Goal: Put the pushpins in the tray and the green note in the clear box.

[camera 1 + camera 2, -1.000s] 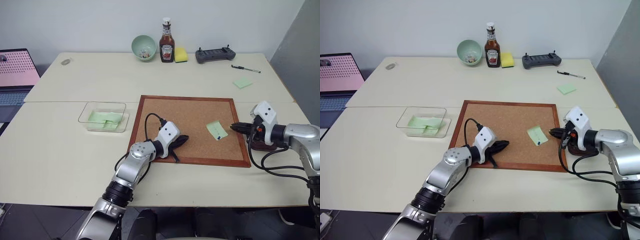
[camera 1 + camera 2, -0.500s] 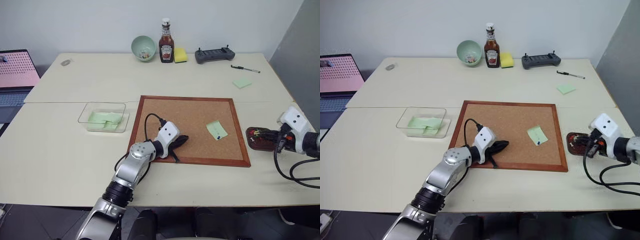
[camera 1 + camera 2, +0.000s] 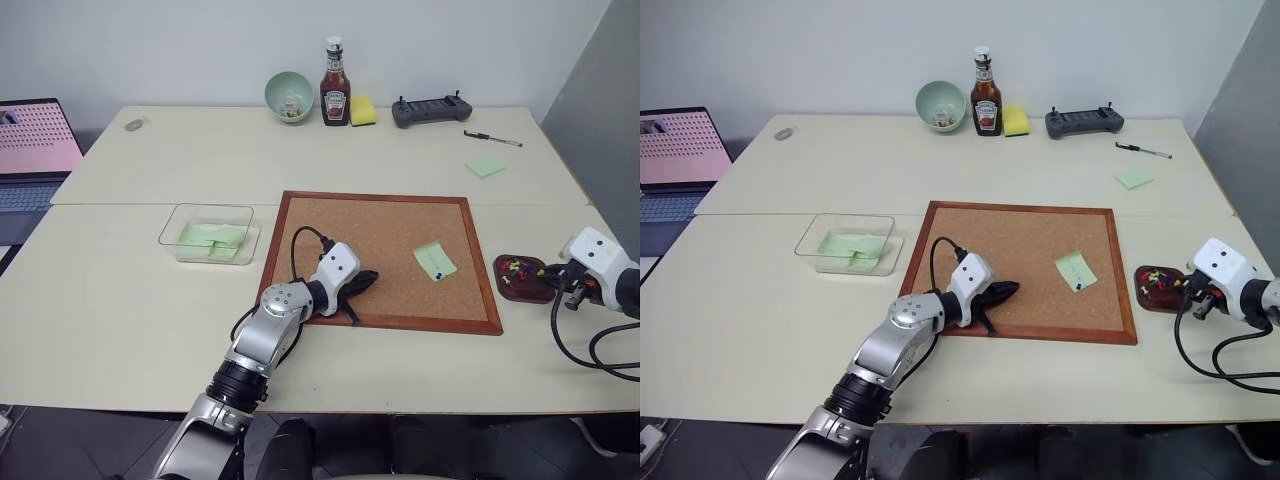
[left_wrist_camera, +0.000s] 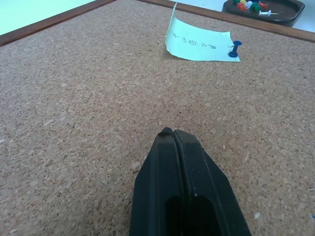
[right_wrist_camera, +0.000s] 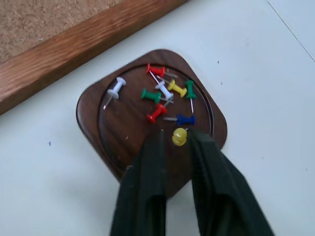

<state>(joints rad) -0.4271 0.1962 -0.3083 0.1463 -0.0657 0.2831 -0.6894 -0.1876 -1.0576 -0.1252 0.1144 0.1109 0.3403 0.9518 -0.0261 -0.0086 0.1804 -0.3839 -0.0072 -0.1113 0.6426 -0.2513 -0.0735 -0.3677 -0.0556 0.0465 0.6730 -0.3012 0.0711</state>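
At three o'clock on the table (image 3: pixel 130 300), just past the right frame of the cork board (image 3: pixel 350 225), sits the small dark reddish-brown tray (image 5: pixel 98 115). Loose pushpins (image 5: pixel 166 91) lie in it: red, green, white, yellow and one blue. The right gripper (image 5: pixel 175 138) reaches over the tray's right side with its two black fingers slightly parted, and a yellow pin (image 5: pixel 179 136) sits in the gap between the tips; whether they press it or have let it go cannot be told.

On the cork board, toward four o'clock from its centre, the pale green note (image 4: pixel 197 42) lies with one edge curled up, and a dark blue pushpin (image 4: pixel 235 49) stands at its corner. The left gripper (image 4: pixel 173 133) rests at the board's seven o'clock corner, fingers pressed together with nothing between them, pointing across the cork toward the note and well apart from it.

Off the board at nine o'clock stands the clear box (image 3: pixel 170 238), with pale green paper (image 3: pixel 212 235) inside it. Along the far edge, around twelve o'clock, are a pale green bowl (image 3: pixel 287 95), a ketchup bottle (image 3: pixel 334 82), a yellow sponge (image 3: pixel 362 110) and a dark controller (image 3: pixel 431 108).
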